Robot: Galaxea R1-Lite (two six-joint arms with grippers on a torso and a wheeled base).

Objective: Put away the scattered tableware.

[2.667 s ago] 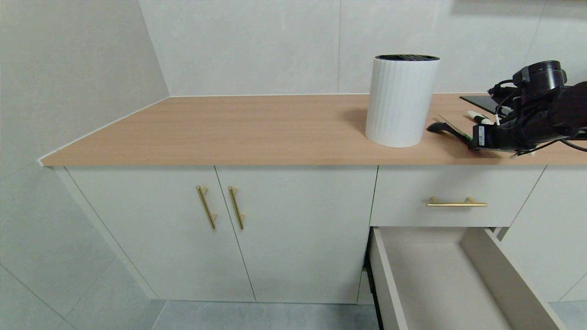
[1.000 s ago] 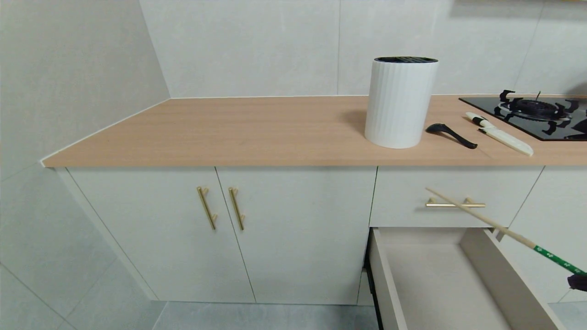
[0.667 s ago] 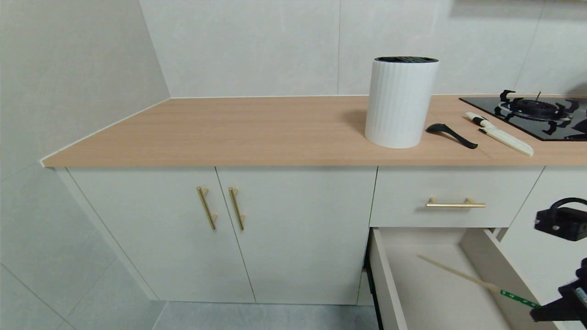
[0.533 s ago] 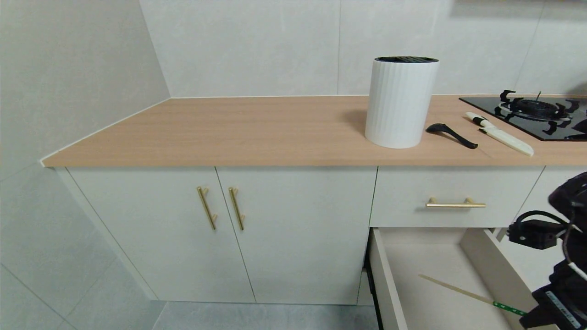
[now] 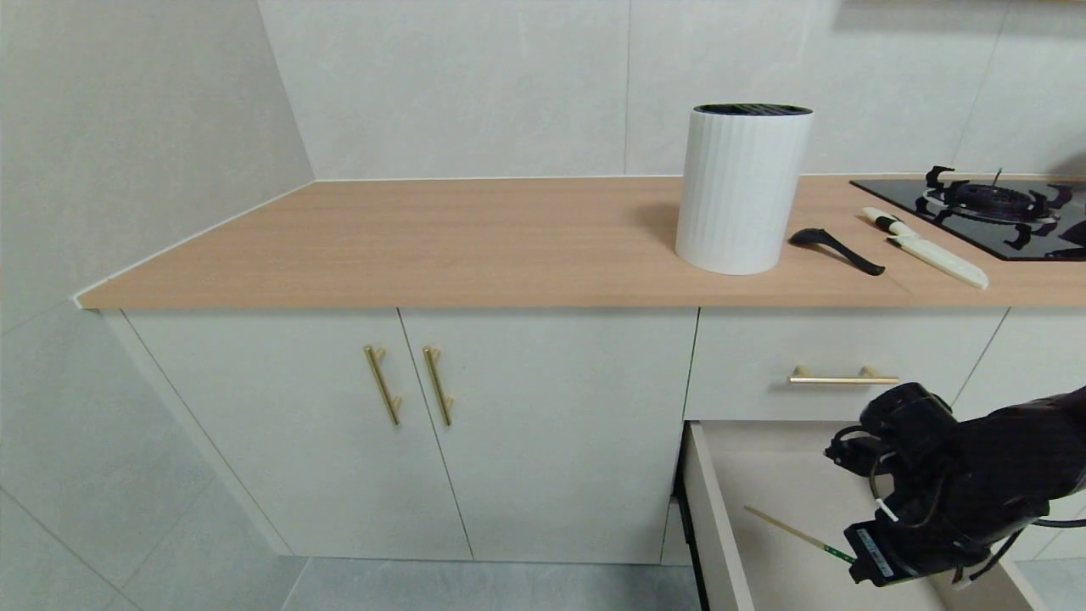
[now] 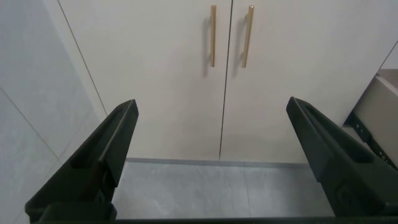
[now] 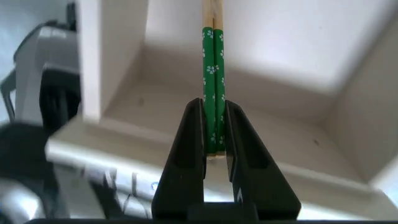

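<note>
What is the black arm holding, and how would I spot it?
Below the wooden countertop, toward the right, one drawer stands open. There, the jaws of the right arm pinch a pair of chopsticks. They are thin pale wooden sticks with green flowered ends, unlike the black spoon and white knife on the countertop.

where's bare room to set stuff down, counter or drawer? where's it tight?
Free: the countertop from the left wall corner to the white holder; the open drawer floor behind the chopsticks. Crowded: between holder and stove, where the black spoon and knife lie; the drawer's right side, where the right gripper holds the chopsticks.
</note>
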